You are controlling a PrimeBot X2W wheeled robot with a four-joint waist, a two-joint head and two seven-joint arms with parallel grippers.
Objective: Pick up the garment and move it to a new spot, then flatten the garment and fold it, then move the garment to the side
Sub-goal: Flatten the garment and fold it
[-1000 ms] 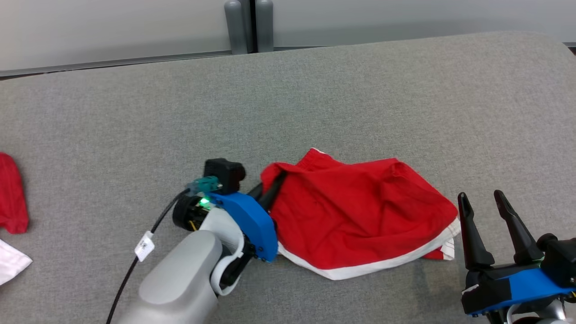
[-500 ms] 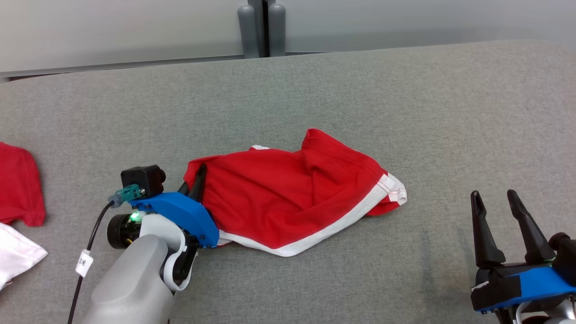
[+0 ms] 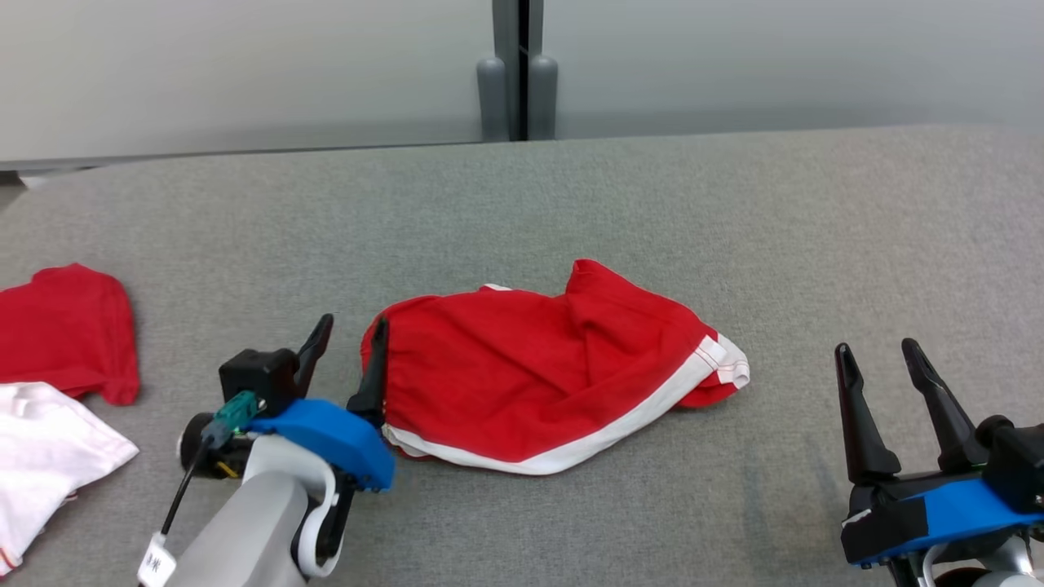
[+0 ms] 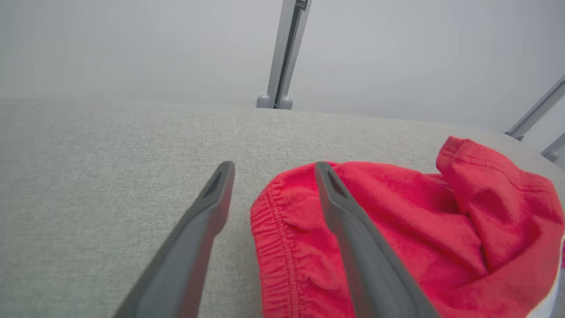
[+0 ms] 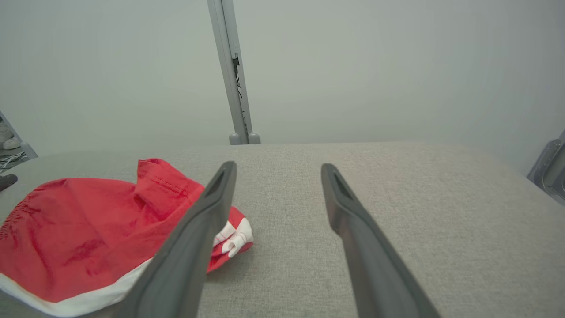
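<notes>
Head view: left claw [image 3: 353,326] (spread) beside red garment [image 3: 538,383], perhaps touching.

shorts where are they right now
The shorts lie at the head view's centre, just right of the left gripper, well left of the right gripper.

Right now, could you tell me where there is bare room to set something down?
Bare: the far strip of grey surface behind the red shorts, and the gap between shorts and right gripper. Crowded: left end, with a red garment and white cloth near the left gripper.
</notes>
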